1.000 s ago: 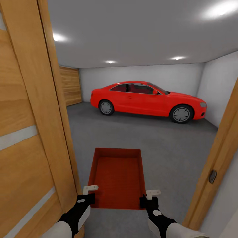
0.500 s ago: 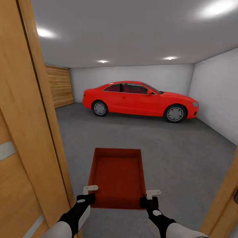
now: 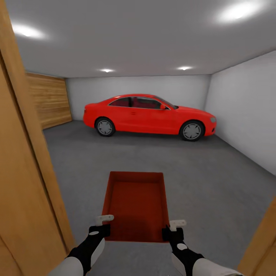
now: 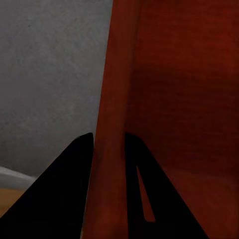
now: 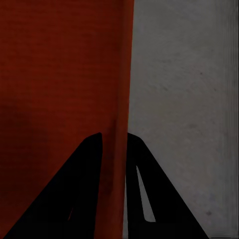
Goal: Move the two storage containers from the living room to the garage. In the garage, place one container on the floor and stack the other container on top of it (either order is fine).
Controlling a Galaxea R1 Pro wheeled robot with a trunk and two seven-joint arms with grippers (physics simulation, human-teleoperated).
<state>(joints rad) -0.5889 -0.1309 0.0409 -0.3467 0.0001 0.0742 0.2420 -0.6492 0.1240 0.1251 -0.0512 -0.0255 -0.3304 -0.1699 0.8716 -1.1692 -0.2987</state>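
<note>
An orange-red open-top storage container [image 3: 135,205] hangs in front of me over the garage's dark grey floor [image 3: 203,172]. My left gripper [image 3: 101,226] is shut on its near-left wall and my right gripper [image 3: 172,229] is shut on its near-right wall. The left wrist view has that wall [image 4: 112,124] clamped between two black fingers [image 4: 69,189]. The right wrist view likewise has the other wall [image 5: 122,99] pinched between its fingers [image 5: 149,194]. The container looks empty.
A glossy red car [image 3: 147,113] is parked across the far side of the garage. A wood-slat panel door [image 3: 48,99] covers the left wall, and white walls [image 3: 241,107] close the right. Wooden door-frame posts [image 3: 27,184] stand close at my left and lower right [image 3: 262,245].
The view has advanced through the doorway: the wooden door and frame slid outward to the edges and more garage floor and right wall show. Both grippers keep the same hold on the container.
</note>
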